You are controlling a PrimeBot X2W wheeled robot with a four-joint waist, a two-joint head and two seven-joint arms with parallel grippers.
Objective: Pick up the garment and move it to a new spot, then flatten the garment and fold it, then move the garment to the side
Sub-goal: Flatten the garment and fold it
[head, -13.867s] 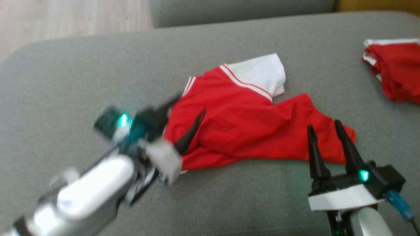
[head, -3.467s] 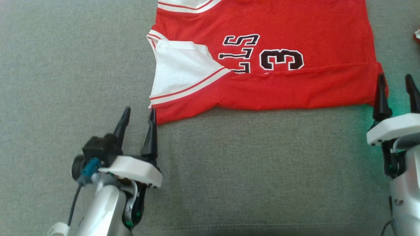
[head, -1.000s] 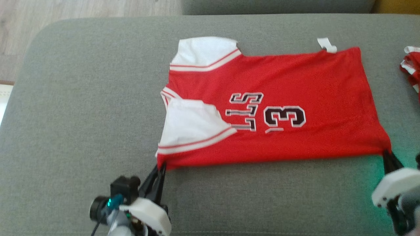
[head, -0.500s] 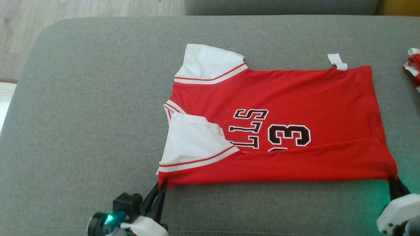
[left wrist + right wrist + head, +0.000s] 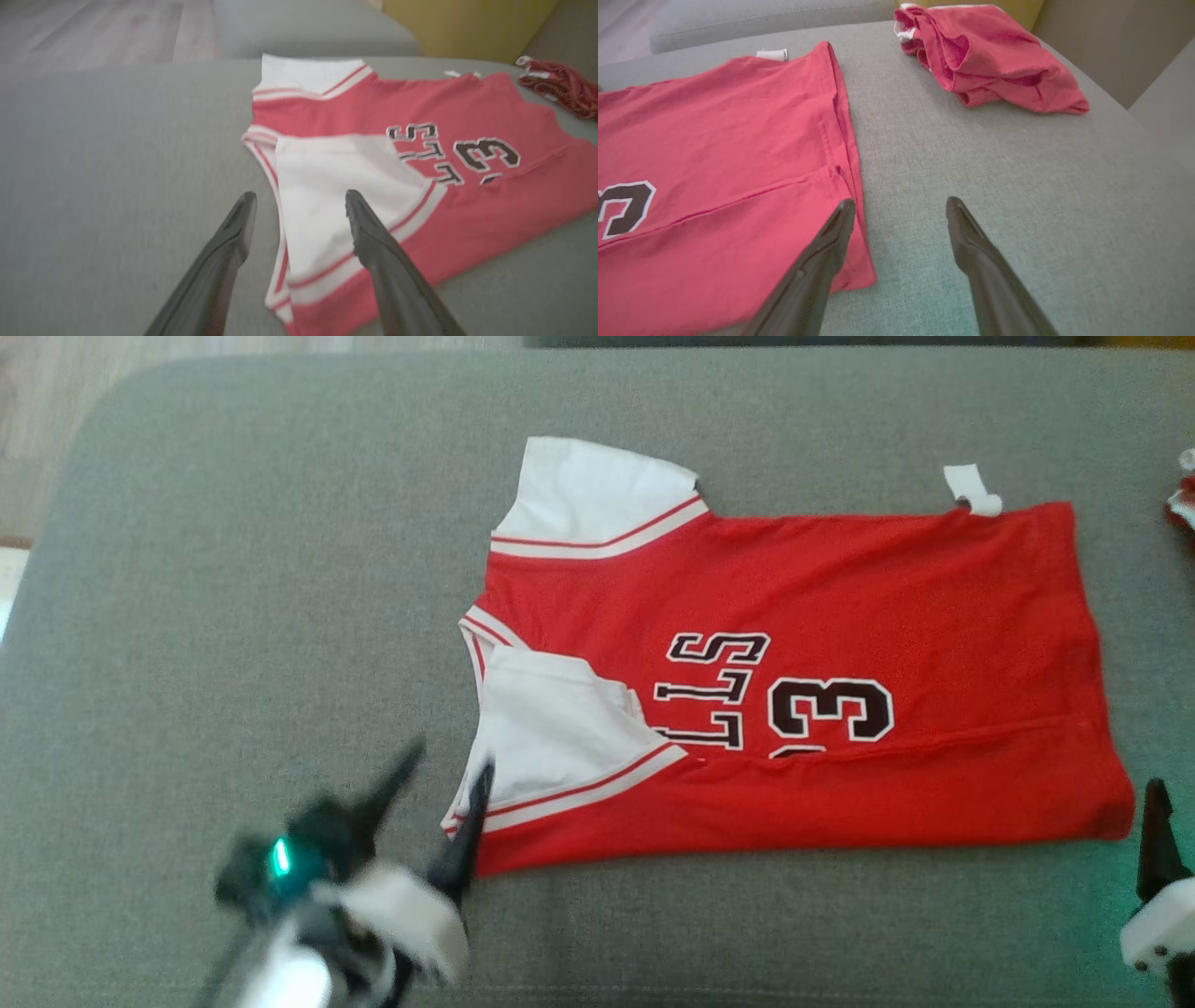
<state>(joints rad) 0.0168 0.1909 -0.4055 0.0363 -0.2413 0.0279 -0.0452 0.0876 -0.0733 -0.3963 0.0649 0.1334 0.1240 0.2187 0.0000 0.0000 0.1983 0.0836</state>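
Left tool (image 5: 453, 755): your fingers stand apart at the garment's (image 5: 840, 588) white-sleeve corner.
Right tool (image 5: 900, 203): fingers apart beside the hem corner.
Garment: flat on the grey sofa (image 5: 233, 569).
Writing: "LLS", "3".

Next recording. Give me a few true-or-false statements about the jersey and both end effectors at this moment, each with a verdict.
1. The left end effector is open and holds nothing. True.
2. The right end effector is clamped on the jersey's hem. False: it is open, with one finger over the hem corner and the other over the cushion.
3. The jersey lies in a crumpled heap. False: it is spread out on the cushion with its number showing.
4. A second red garment lies bunched on the cushion, apart from the jersey. True.
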